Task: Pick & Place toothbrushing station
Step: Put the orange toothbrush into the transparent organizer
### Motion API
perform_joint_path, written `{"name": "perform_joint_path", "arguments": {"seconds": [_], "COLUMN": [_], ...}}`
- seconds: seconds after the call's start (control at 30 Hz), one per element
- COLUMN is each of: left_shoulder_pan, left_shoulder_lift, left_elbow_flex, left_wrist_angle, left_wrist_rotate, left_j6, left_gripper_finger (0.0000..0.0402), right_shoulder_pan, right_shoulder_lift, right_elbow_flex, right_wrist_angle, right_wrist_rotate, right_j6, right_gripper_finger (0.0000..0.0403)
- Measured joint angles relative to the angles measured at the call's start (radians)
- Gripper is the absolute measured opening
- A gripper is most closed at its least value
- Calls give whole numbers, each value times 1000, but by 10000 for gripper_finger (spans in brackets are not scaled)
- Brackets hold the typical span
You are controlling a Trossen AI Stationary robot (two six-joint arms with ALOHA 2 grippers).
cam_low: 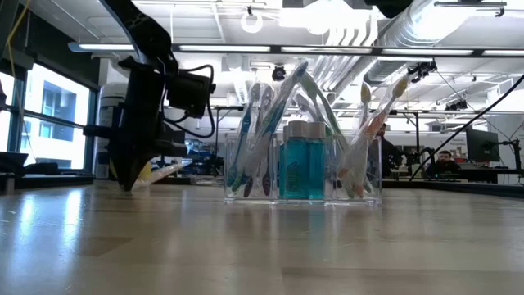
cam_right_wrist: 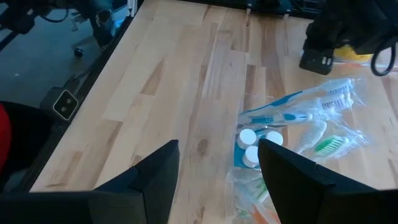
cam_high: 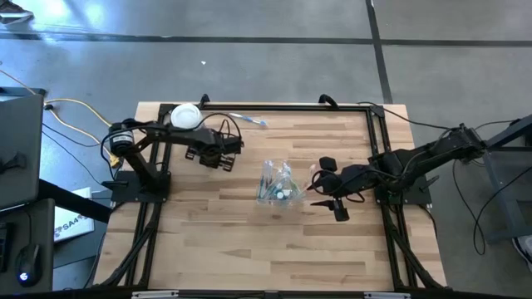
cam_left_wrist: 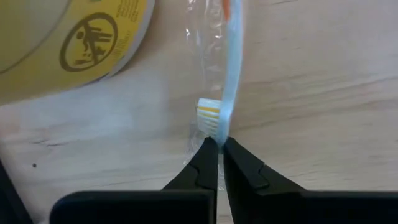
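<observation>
I'm looking across a pale wood worktop [cam_high: 249, 241] in an open workshop with ducts overhead. The clear organizer cup [cam_high: 278, 187] stands near the worktop's middle, packed with upright toothbrushes [cam_low: 262, 131] and blue white-capped bottles [cam_low: 304, 168]. My left gripper [cam_left_wrist: 219, 144] is down near the far left corner, just beside the yellow-labelled canister [cam_high: 184, 115], and its jaws are shut and empty at the head end of a loose light-blue toothbrush [cam_left_wrist: 231, 68] in a clear wrapper. That brush lies flat, its long axis running straight away from the jaws, bristle end at the fingertips and handle pointing off toward the far edge. The cup sits well apart from it, toward the worktop's centre, so I judge the carry goes that way and the brush must be tipped upright. My right gripper [cam_right_wrist: 217, 155] waits high above the worktop, to the cup's right, fingers spread, holding nothing.
</observation>
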Motion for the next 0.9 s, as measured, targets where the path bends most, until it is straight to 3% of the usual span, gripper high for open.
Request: {"name": "perform_joint_path", "arguments": {"seconds": [0.37, 0.67, 0.9], "left_shoulder_pan": [-133, -243, -264], "left_shoulder_lift": [-56, -73, -74], "left_elbow_flex": [19, 135, 196], "left_wrist_angle": [-8, -143, -205], "left_wrist_rotate": [-115, -195, -256], "left_j6": [-18, -75, -83], "left_gripper_finger": [1, 2, 1], "right_shoulder_pan": [0, 0, 0], "right_shoulder_lift": [0, 0, 0], "right_elbow_flex": [0, 0, 0], "right_wrist_angle": [-1, 0, 0], "right_wrist_rotate": [4, 4, 4], "right_j6": [7, 8, 18], "right_gripper_finger": [212, 212, 212]}}
